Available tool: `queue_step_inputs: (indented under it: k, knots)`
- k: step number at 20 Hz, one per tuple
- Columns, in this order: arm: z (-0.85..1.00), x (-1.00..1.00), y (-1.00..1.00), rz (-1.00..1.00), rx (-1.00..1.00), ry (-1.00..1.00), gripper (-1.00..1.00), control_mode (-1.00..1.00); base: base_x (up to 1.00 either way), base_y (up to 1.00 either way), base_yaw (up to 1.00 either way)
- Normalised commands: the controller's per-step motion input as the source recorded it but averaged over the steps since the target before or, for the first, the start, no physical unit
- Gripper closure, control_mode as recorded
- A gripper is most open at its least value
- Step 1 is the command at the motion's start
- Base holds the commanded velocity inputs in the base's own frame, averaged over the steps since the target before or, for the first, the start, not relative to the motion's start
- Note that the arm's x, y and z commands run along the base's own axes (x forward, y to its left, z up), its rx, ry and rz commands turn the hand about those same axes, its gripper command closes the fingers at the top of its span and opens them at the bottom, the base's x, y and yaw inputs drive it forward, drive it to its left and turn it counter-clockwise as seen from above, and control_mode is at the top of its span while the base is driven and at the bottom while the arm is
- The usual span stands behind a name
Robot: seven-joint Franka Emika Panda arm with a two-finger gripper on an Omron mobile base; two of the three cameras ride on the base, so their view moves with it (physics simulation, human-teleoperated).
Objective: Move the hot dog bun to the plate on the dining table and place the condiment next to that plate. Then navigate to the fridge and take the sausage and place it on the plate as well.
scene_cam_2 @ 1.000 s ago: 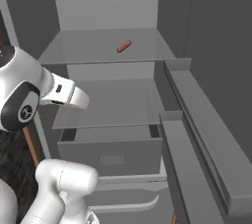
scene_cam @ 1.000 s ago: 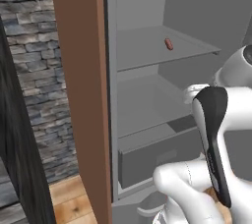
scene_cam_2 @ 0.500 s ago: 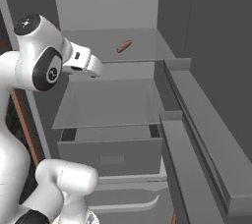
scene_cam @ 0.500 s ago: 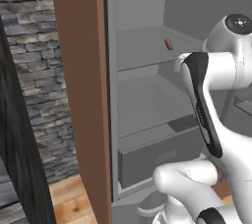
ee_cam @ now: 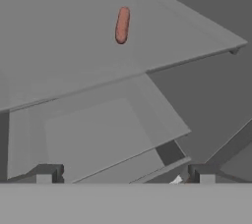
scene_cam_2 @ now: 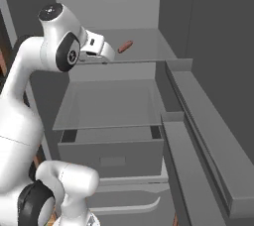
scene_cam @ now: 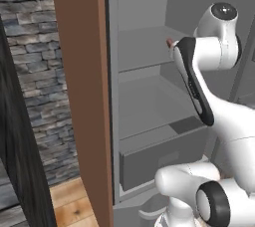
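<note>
While the fridge (scene_cam_2: 149,2) is standing open before the robot, its pale grey inside is showing in all three views. Going from the left in the left base view, a grey stone wall (scene_cam: 35,66) is running down the edge, then a brown wooden panel (scene_cam: 82,91) is standing upright just beside the fridge's left wall, with a strip of wooden floor (scene_cam: 69,206) lying at its foot. Further right, the upper shelf (scene_cam: 142,47) and the shelf below it are stretching back into the fridge, and a drawer (scene_cam: 159,156) is sitting under them. At the right, the white arm is rising in front of the shelves, and just a reddish end of the sausage (scene_cam: 170,43) is peeking out from behind it at the level of the upper shelf.

In the right base view, the arm is reaching up from the left, and the hand (scene_cam_2: 101,51) is hanging at the front edge of the upper shelf, pointing into the fridge. The sausage (scene_cam_2: 125,46) is lying on that shelf just to the right of the hand, apart from it. Further right, the fridge door (scene_cam_2: 208,136) with its ledges is swinging out toward the camera.

In the hand view, the fingertips are standing spread wide at the bottom, with nothing between them, and the sausage (ee_cam: 122,25) is lying alone on the upper shelf, well ahead.
</note>
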Motion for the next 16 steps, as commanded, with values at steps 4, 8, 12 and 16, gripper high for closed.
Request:
queue_step_inputs:
  k: [4, 8, 12, 16]
  knots:
    - [0.0, 0.65, -0.17, 0.0, 0.0, 0.0, -1.0, -1.0, 0.0, 0.0, 0.0]
    - [-0.01, 0.75, -0.09, 0.0, 0.0, 0.0, -1.0, -1.0, 0.0, 0.0, 0.0]
    - [-0.02, 0.81, -0.09, 0.0, 0.0, 0.0, -1.0, -1.0, 0.0, 0.0, 0.0]
    - [-0.11, 0.8, -0.06, 0.0, 0.0, 0.0, -1.0, -1.0, 0.0, 0.0, 0.0]
